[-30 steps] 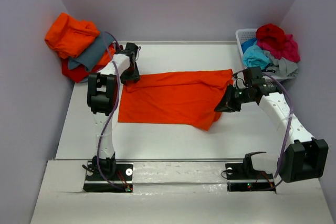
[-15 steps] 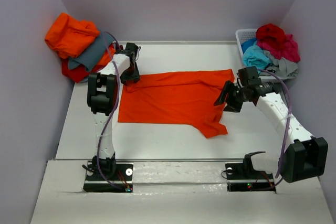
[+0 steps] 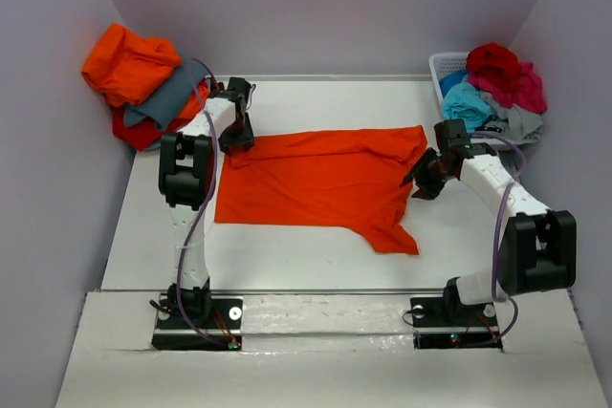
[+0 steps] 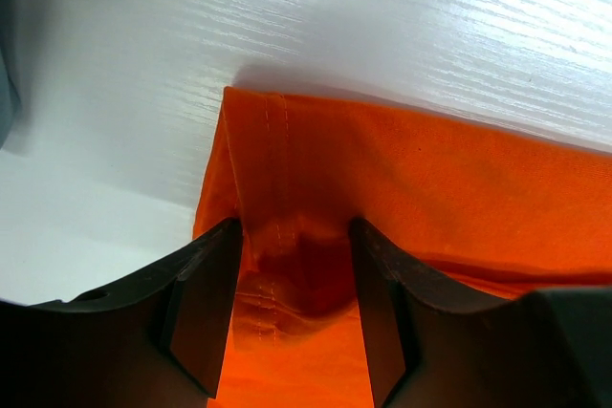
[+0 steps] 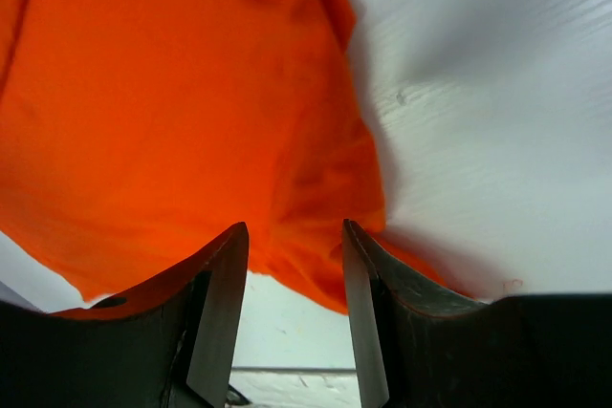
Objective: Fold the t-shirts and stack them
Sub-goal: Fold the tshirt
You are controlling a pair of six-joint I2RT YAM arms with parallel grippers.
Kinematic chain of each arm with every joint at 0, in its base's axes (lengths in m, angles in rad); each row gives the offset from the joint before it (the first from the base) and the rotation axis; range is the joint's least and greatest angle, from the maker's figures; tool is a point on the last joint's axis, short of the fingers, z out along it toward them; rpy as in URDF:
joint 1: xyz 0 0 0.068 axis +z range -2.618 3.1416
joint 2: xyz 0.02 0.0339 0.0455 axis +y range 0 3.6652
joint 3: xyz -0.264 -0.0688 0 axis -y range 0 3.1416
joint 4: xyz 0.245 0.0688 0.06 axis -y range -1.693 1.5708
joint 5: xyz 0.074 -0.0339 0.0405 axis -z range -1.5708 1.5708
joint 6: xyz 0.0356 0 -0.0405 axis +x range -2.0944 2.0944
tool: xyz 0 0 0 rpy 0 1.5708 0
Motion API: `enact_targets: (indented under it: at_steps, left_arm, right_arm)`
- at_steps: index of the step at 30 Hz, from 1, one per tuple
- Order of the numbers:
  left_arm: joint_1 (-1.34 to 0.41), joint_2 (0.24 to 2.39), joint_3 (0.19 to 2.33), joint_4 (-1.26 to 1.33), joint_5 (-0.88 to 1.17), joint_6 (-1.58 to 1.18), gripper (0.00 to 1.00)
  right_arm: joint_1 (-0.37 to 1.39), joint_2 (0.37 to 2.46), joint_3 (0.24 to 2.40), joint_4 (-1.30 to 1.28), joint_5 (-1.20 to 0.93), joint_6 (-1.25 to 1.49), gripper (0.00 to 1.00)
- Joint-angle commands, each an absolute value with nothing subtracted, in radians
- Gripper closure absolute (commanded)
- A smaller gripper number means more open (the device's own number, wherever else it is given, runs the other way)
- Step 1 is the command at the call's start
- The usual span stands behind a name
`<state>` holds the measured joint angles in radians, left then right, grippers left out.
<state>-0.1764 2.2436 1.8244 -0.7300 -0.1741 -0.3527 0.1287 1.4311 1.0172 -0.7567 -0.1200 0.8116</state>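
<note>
Orange t-shirt (image 3: 316,183) spread flat on white table (image 3: 316,260), left gripper (image 4: 295,317) part open over its hemmed corner, right gripper (image 5: 295,317) spread above the opposite edge, holding nothing.

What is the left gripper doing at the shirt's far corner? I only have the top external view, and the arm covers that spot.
Observer: The left wrist view shows the left gripper with the orange t-shirt puckered up between its fingers; it is not pinched.
Operator: Which part of the shirt?
Observer: A corner, with a double-stitched hem running just beyond the fingertips.
Operator: And the right gripper?
Observer: In its own wrist view the right gripper is open with nothing pinched; the shirt's edge lies on the white table beneath it.
</note>
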Motion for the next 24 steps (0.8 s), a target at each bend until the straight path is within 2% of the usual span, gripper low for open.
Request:
enact_targets:
  at_steps: [1, 24]
  left_arm:
    - [-0.166, 2.257, 1.835, -0.744, -0.169, -0.344, 0.39]
    - [-0.146, 2.243, 1.816, -0.742, -0.169, -0.341, 0.39]
  right_arm:
    - [0.061, 1.454, 1.020, -0.652, -0.107, 0.865, 0.51]
    - [-0.072, 1.615, 0.956, -0.531, -0.101, 0.946, 0.59]
